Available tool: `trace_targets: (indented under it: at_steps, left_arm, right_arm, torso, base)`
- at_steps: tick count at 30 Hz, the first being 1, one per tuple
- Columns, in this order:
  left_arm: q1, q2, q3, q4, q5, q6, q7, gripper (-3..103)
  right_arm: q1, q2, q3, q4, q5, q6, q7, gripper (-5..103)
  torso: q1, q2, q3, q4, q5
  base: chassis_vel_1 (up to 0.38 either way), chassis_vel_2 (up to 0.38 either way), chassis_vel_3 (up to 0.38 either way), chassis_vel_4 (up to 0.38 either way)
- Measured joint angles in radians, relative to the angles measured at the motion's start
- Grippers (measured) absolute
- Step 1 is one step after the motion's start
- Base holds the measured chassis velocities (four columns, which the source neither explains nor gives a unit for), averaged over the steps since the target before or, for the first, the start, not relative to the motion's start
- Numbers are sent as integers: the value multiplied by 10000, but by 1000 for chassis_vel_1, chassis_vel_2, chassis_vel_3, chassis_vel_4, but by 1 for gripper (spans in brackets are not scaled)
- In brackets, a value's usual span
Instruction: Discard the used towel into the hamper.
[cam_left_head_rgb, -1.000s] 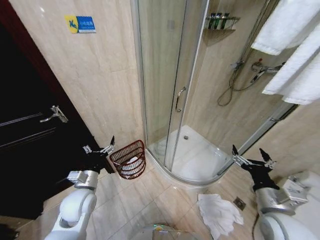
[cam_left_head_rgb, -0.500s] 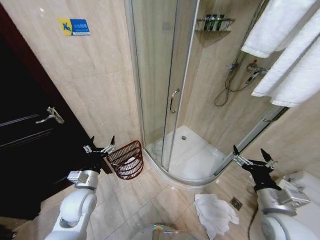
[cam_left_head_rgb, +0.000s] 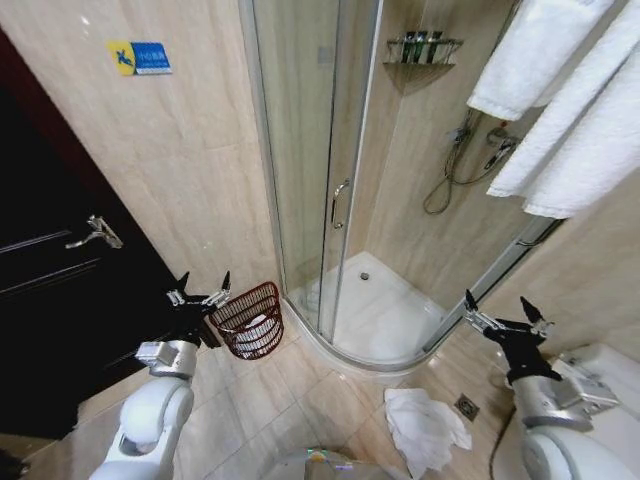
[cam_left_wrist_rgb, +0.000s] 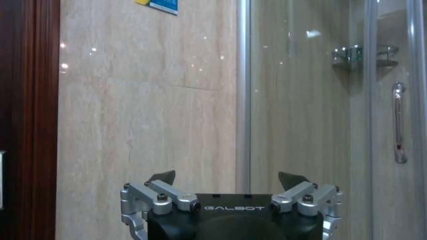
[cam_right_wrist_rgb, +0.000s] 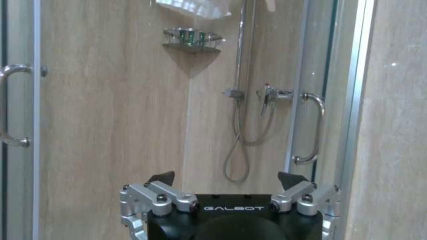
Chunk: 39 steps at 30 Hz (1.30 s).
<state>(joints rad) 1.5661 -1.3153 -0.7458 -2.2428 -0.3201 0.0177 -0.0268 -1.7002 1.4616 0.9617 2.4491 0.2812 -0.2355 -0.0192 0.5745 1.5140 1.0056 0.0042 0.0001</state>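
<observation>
The room is a beige-tiled bathroom with a dark door (cam_left_head_rgb: 60, 290) at the left, a glass shower enclosure (cam_left_head_rgb: 330, 200) in the middle and white towels hanging at the upper right. At floor level, from left to right, the left gripper (cam_left_head_rgb: 200, 295) is raised with its jaws spread wide and empty just beside the hamper (cam_left_head_rgb: 253, 320), a reddish-brown openwork basket with something white already inside, then comes the used towel (cam_left_head_rgb: 425, 428), a crumpled white heap on the tiles near a floor drain (cam_left_head_rgb: 466, 406), and above it the right gripper (cam_left_head_rgb: 503, 322), also wide open and empty. The pickup appears not yet begun, so the next move likely calls for lowering a gripper, probably the right, to the towel, well apart from the hamper.
</observation>
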Motion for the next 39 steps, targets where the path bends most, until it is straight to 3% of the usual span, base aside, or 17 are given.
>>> trace_targets:
  at_steps: [24, 39]
  left_arm:
    - [128, -8, -42, -25, -23, -126, -33, 100]
    - [144, 6, -17, -26, -22, -151, -143, 100]
  right_arm:
    - [-2, 68, -14, -53, -11, 84, -22, 100]
    - [-30, 102, -64, -46, -48, 139, -54, 100]
  torso:
    - [258, 561, 302, -1, 0]
    - [267, 574, 312, 0, -1]
  base:
    - [-46, -55, 46, 51]
    - [-5, -7, 3, 6]
